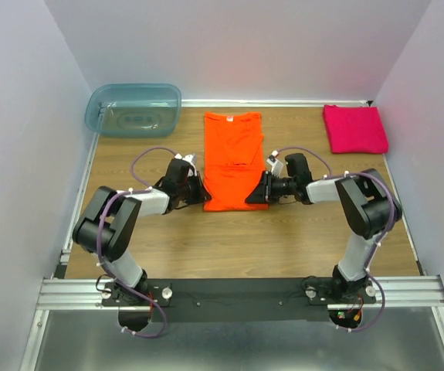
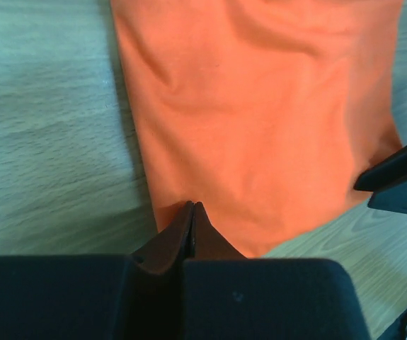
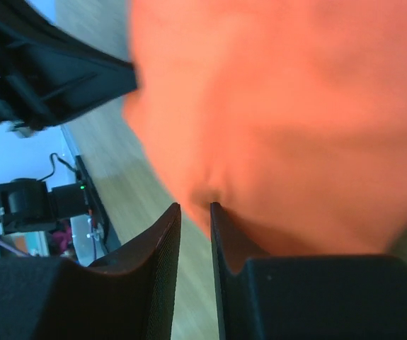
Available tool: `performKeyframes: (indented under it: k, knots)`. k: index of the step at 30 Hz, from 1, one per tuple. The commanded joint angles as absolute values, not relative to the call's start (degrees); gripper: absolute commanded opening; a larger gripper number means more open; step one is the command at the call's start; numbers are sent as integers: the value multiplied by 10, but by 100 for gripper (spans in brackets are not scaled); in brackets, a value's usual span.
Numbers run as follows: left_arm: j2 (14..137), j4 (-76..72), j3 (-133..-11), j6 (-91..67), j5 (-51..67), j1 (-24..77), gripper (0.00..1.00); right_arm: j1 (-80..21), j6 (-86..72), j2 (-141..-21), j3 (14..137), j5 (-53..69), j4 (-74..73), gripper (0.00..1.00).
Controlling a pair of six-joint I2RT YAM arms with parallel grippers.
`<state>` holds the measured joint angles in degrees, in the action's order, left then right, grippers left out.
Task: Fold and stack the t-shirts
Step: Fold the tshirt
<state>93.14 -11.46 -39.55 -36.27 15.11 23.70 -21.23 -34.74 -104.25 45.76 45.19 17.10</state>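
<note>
The orange t-shirt (image 1: 233,158) lies flat mid-table (image 1: 245,243), collar at the far end, its sides tucked in to a narrow strip. The left gripper (image 2: 192,205) is closed tight, tips at the shirt's near left edge; whether cloth is caught I cannot tell. The right gripper (image 3: 196,207) stands a narrow slit apart at the near right edge, gripping nothing clearly. The folded pink t-shirt (image 1: 354,128) rests in the far right corner
</note>
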Motion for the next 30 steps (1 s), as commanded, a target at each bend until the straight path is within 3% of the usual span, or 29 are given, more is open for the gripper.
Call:
performKeyframes:
  k: [1,5,12,22,26,27,29,30]
  knots:
    - [981,-156,-398,-395,188,238,0,-192,-346,-1104,425,494,236,31]
    - [988,-158,-364,-424,171,236,0,-166,-354,-1155,382,493,290,28]
    - [946,-156,-294,-447,158,236,0,-134,-357,-1140,311,459,329,26]
    - [812,-96,-230,-461,131,236,1,-134,-356,-988,229,388,235,26]
    - [742,9,-294,-435,70,247,23,-150,-318,-875,277,321,73,27]
    - [711,54,-320,-432,34,251,40,-155,-313,-830,299,309,22,30]
    - [670,89,-347,-431,5,270,53,-157,-312,-791,321,274,-30,37]
    - [660,115,-352,-433,-22,279,65,-160,-312,-775,330,257,-53,41]
